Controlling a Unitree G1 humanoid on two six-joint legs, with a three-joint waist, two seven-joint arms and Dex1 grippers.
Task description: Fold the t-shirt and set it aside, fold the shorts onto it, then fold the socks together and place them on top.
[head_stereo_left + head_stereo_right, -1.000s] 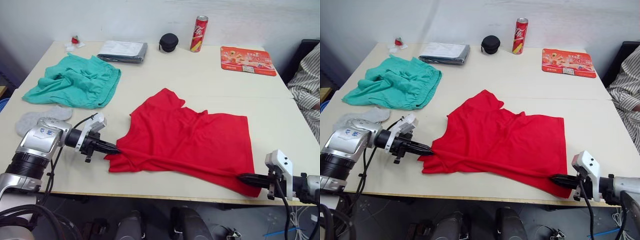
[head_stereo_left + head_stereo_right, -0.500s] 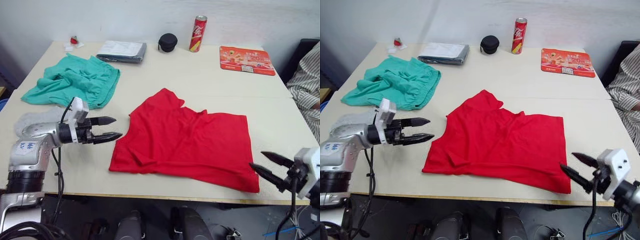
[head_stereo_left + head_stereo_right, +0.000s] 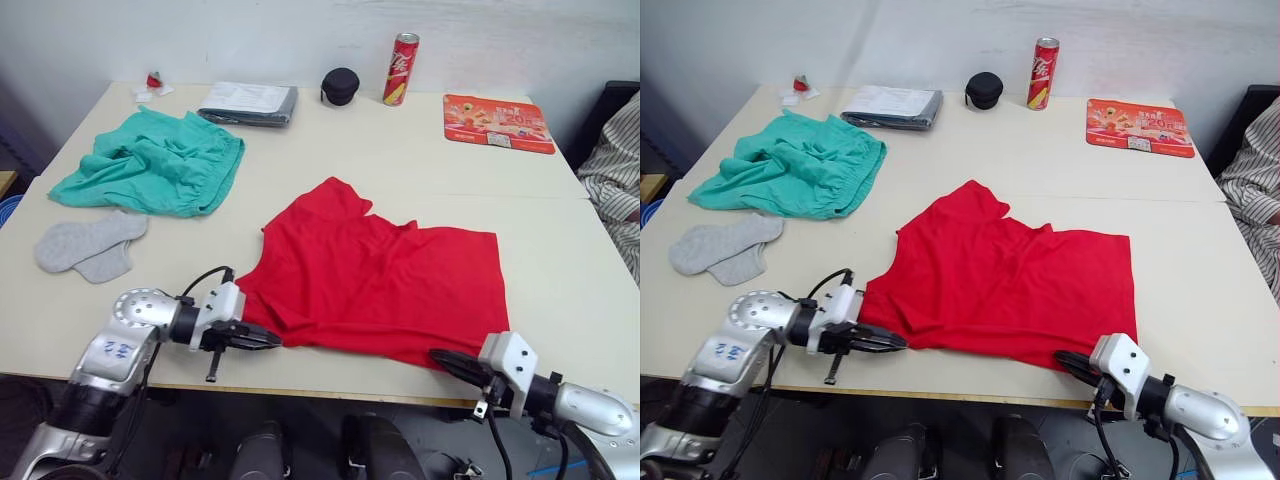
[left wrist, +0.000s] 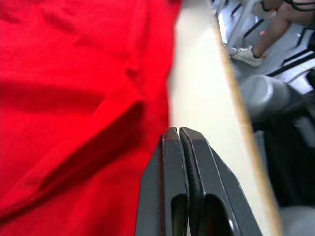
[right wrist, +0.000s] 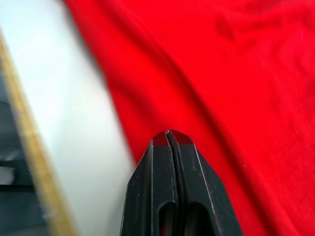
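Red t-shirt spread flat on the near half of the table, one long side along the front edge, a small fold of cloth at its near left corner. Left gripper low at that near left corner, fingers pressed together, tips at the cloth edge; no fabric visibly pinched between them in the left wrist view. Right gripper low at the near right corner of the t-shirt, fingers likewise together, tips at the cloth's near edge; whether cloth is caught there cannot be told. Teal shorts crumpled at the far left of the table. Grey socks lying side by side just in front of the shorts, well apart from the t-shirt.
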